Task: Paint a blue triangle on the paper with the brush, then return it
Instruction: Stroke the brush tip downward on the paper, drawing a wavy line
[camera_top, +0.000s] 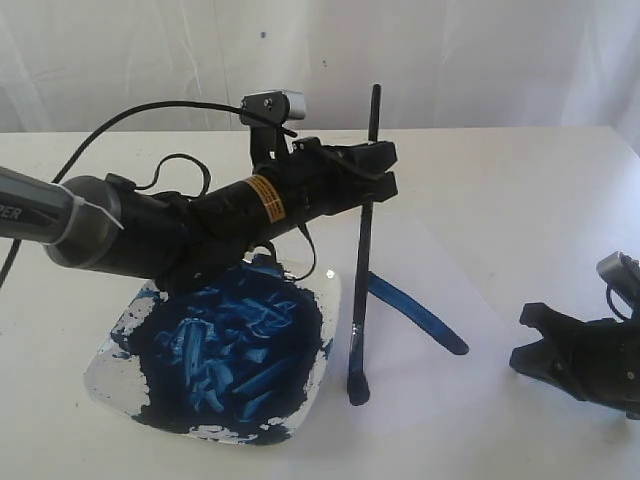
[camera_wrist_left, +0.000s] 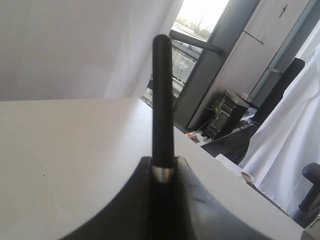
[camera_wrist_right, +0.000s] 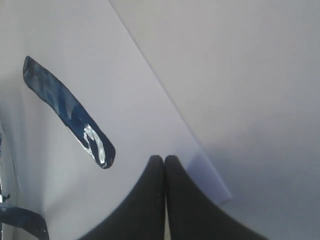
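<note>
Brush (camera_top: 362, 260) stands pretty much upright just right of the paint-smeared dish (camera_top: 110, 375), clamped in the left pincer (camera_top: 385, 168), tip down on the paper (camera_top: 430, 390). One blue stroke (camera_top: 415, 315) runs off beside it, and the right pincer (camera_top: 525, 337) is pinched shut further right.

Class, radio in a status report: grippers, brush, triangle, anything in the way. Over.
Left gripper shut on brush, tip on paper. Right gripper shut, idle at paper's edge. Triangle unfinished, one full stroke. Nothing blocking.

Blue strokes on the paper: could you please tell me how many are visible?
1: one long diagonal stroke right of the brush.
</note>
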